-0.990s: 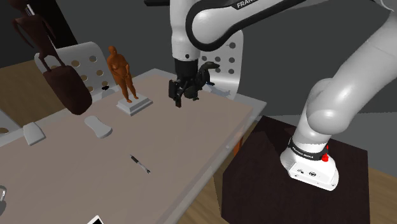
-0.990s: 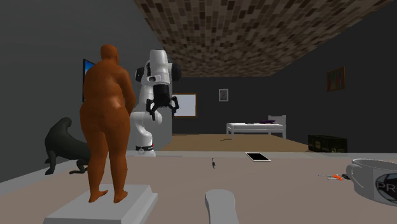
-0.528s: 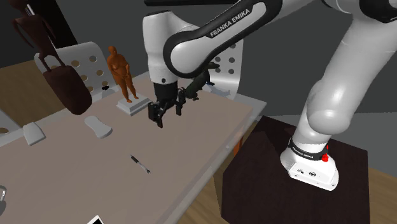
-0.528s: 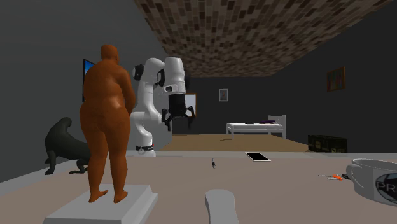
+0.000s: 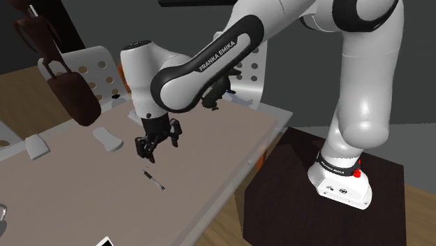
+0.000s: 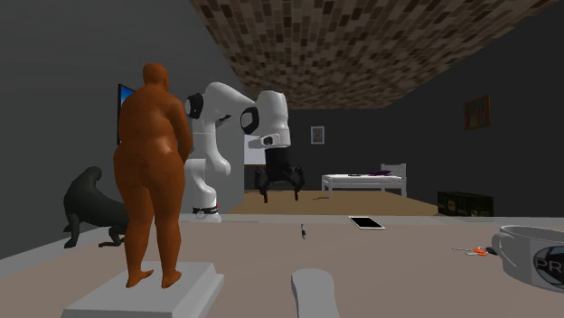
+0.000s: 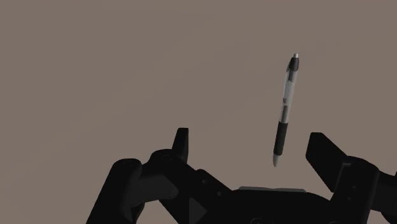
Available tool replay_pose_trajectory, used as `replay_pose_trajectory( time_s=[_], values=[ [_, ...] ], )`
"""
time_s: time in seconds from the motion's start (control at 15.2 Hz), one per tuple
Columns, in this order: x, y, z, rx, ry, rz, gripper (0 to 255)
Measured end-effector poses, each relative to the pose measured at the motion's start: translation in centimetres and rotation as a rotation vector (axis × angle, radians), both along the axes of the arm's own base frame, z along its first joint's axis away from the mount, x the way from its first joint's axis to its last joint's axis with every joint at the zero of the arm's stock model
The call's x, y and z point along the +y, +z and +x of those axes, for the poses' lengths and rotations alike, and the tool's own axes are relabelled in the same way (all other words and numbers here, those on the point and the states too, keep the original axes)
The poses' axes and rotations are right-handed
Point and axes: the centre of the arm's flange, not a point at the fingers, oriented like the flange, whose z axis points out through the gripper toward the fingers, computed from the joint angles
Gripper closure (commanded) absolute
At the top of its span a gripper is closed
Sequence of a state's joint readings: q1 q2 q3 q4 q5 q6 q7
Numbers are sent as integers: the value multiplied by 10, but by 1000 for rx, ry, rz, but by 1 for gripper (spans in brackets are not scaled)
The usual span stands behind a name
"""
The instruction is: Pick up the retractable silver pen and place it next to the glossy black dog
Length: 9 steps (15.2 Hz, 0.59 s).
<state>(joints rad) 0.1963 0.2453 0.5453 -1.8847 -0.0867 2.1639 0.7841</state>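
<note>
The silver pen (image 5: 154,179) with a black grip lies flat on the brown table (image 5: 209,161); I also see the pen (image 6: 304,232) and, close up, the pen (image 7: 284,109) just ahead of the open fingers. My black gripper (image 5: 158,146) hangs open above the table, a short way up and behind the pen. The gripper (image 6: 279,191) holds nothing, and the gripper (image 7: 251,149) has its fingers wide apart. The glossy black dog (image 6: 93,210) stands near the table's far end, partly hidden behind my arm as the dog (image 5: 220,89).
An orange human figurine (image 6: 154,172) on a grey base stands at the back. A grey flat object (image 5: 107,138), a black-and-white tablet (image 6: 367,221), a grey mug (image 6: 533,253) and a small orange item (image 6: 476,251) also lie on the table. A perforated chair back (image 5: 98,70) rises behind.
The arm has swung from near the dog toward the shoulder view's left and come lower, bringing the open gripper over the table close to the pen. The pen has not moved.
</note>
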Motion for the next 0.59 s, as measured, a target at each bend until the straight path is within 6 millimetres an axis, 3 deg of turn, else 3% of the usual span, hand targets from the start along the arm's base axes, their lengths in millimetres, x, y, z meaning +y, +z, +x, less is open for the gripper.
replay_pose_trajectory(
  time_s=[0.26,0.59],
  values=[
    [46,-31,10,11,-1,-5,0],
    [64,-55,17,14,-3,-8,0]
  ],
)
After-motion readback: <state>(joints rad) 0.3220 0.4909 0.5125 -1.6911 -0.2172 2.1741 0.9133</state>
